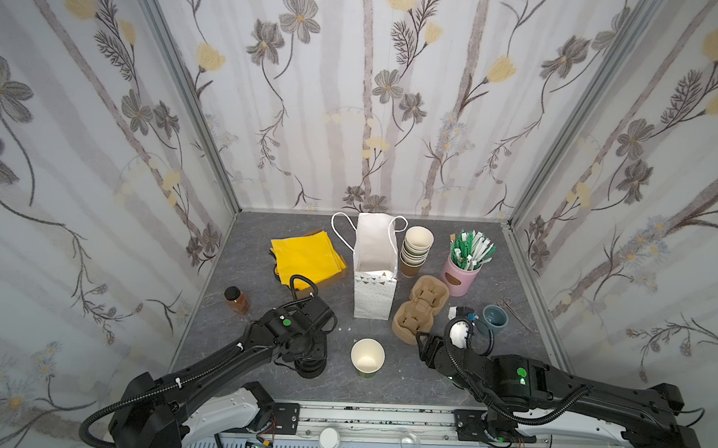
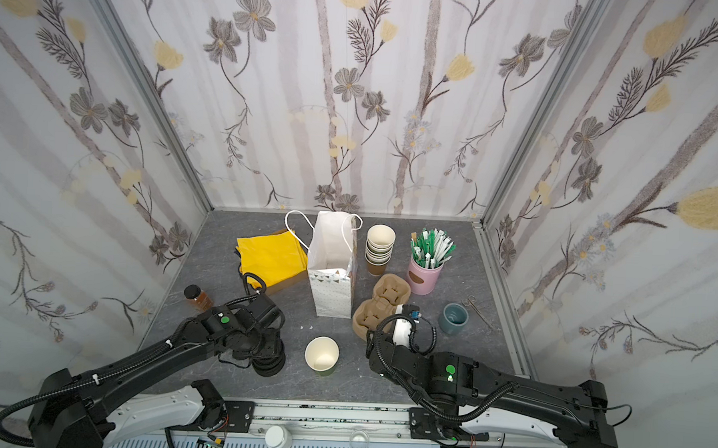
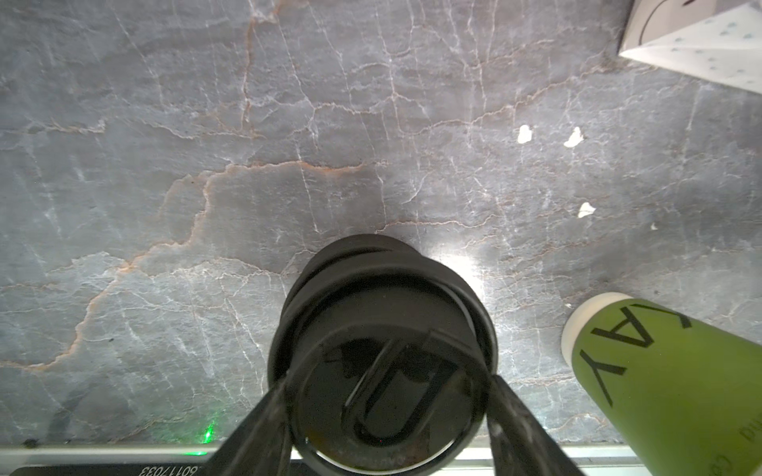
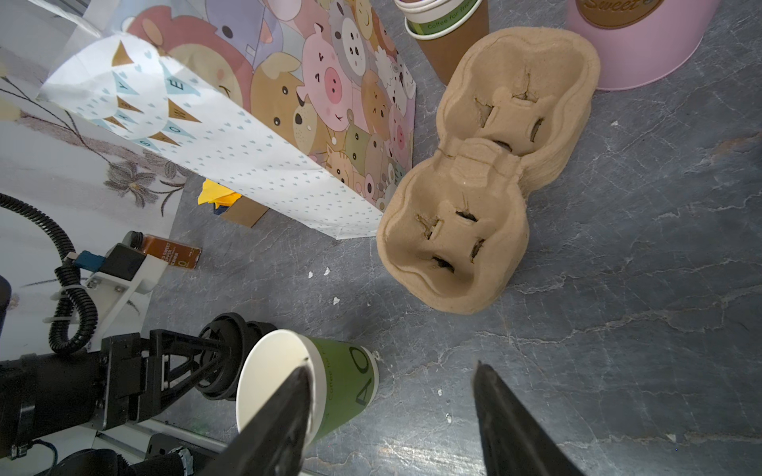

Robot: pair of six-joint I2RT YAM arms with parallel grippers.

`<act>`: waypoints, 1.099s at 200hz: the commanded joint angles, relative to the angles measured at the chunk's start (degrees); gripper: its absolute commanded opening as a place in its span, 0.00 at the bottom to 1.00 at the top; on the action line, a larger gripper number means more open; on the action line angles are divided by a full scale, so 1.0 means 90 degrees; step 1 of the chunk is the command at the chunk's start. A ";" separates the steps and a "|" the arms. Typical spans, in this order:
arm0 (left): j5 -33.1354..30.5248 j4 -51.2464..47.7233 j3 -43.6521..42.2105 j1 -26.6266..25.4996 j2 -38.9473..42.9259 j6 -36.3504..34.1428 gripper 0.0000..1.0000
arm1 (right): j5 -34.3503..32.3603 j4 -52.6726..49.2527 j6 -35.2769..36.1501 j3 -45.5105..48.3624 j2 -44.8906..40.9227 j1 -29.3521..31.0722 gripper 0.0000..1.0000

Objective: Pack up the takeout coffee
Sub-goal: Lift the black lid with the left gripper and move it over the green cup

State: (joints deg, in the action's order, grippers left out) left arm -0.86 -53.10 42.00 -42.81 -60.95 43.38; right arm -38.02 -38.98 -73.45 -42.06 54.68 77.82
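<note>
The takeout coffee cup [image 1: 367,358] is a single olive-green paper cup with a cream inside, standing upright and lidless at the front middle in both top views [image 2: 321,356]. To its left sits a low stack of black lids [image 3: 383,288]. My left gripper [image 3: 387,379] straddles the top lid, with a finger pressed against the rim on each side. My right gripper [image 4: 391,371] hangs open just right of the cup [image 4: 342,379], nothing between its fingers.
A white paper bag [image 1: 375,275] stands open behind the cup. Right of it are brown pulp cup carriers [image 1: 418,313], stacked lidless cups [image 1: 416,252], a pink tin of sachets [image 1: 460,275], a grey-blue cup [image 1: 494,319] and scissors [image 1: 513,311]. Yellow napkins [image 1: 306,256] and a brown bottle [image 1: 236,299] sit left.
</note>
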 commanded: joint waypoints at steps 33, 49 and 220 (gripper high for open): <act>0.0028 -0.0702 0.0502 0.0005 0.0193 -0.0184 0.64 | -0.0015 -0.0053 -0.0187 0.0115 -0.0123 0.0001 0.64; 0.0255 -0.0852 0.0757 0.0000 0.0329 -0.0373 0.63 | -0.0005 -0.0063 -0.0206 0.0151 -0.0164 0.0001 0.64; 0.0762 -0.0262 0.2688 -0.2017 -0.0499 -0.2232 0.59 | 0.0062 -0.0284 -0.0400 0.0490 -0.1025 -0.0480 0.65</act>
State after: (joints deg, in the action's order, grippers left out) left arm 11.05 -57.04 64.90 -58.04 -63.92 26.65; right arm -37.19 -39.57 -75.53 -38.28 46.89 74.06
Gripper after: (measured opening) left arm 0.638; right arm 0.654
